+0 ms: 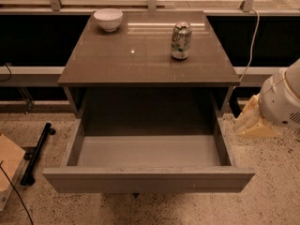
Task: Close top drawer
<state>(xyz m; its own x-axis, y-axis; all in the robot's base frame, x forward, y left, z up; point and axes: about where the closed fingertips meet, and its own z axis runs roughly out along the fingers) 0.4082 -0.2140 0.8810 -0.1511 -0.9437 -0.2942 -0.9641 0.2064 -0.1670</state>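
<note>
The top drawer [149, 179] of the grey-brown cabinet stands pulled far out toward me. Its flat handle-less front panel faces the bottom of the view and its lighter grey inner floor [148, 150] is bare. My gripper [253, 122] hangs at the right, beside the drawer's right wall and at about the drawer's height, not touching the drawer. The white arm housing [283, 100] sits just above it.
The cabinet top [140, 50] carries a white bowl [108, 18] at the back left and a crushed drinks can [181, 41] at the right. A black bar [37, 153] and a wooden board [8, 165] lie on the speckled floor at the left. A cable [253, 32] hangs at the back right.
</note>
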